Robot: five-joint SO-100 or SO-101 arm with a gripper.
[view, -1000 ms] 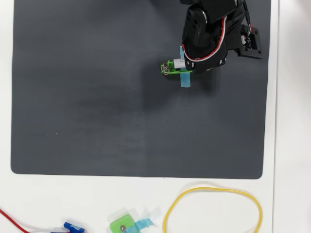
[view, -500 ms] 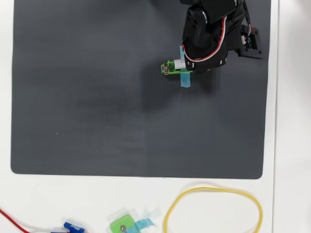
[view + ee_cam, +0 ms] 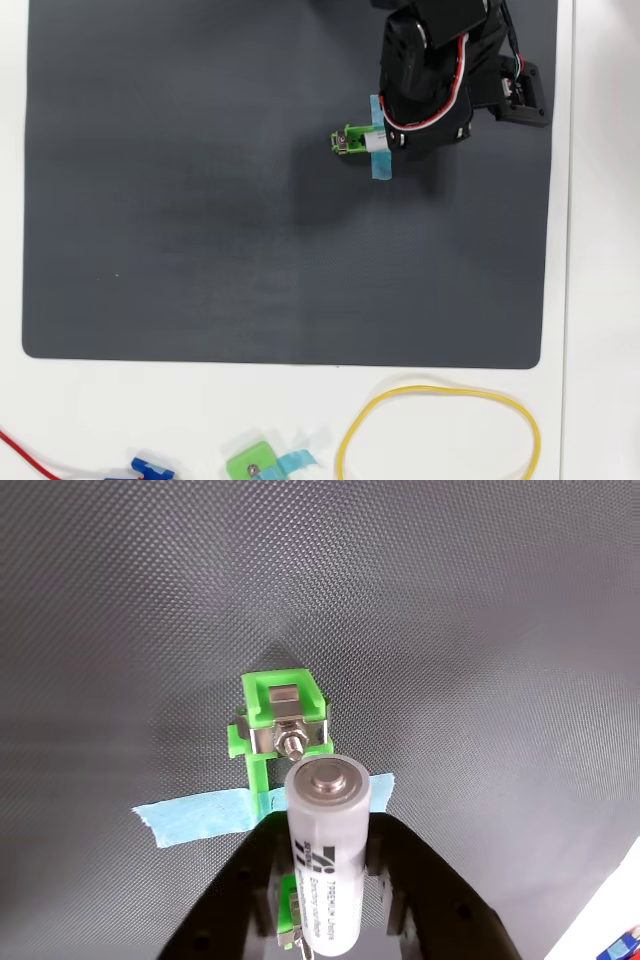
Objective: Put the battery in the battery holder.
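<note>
A: Start at the hand (image 3: 325,900). What is it doing?

B: The black two-finger hand is clenched on the white-silver cylindrical battery with dark print (image 3: 325,855). In the wrist view the battery lies between the two black fingers (image 3: 250,880), buttoned metal end cap facing the camera, body running back toward the wrist.

A: And the holder?

B: The long, narrow bright-green plastic battery holder (image 3: 275,725) sits directly under and ahead of the battery. Its far end, with a metal contact and screw (image 3: 290,742), shows just beyond the cap. A light-blue tape strip (image 3: 195,815) crosses the frame and pins it to the dark grey woven mat (image 3: 480,630). A sliver of green also shows below the battery, near the left finger.

A: Is the battery seated?

B: Cannot tell. It looks aligned along the frame, but the cap seems raised above the far contact, so I judge it is hovering or only partly in.

A: Overhead?

B: The arm (image 3: 430,70) covers most of the holder (image 3: 350,138); only the left end and the tape (image 3: 379,165) show. The battery (image 3: 372,140) is a pale patch at the tape.

A: How to finish well?

B: Keep the battery's axis parallel to the frame, press the rear end against its contact first, lower the front end between the walls, and release only once it sits flat. A tilt could pop it out or drag the taped holder.

A: Beyond the mat?

B: On the white surface (image 3: 600,300): a yellow cable loop (image 3: 440,392) and a smaller squarish green piece (image 3: 250,465).
</note>
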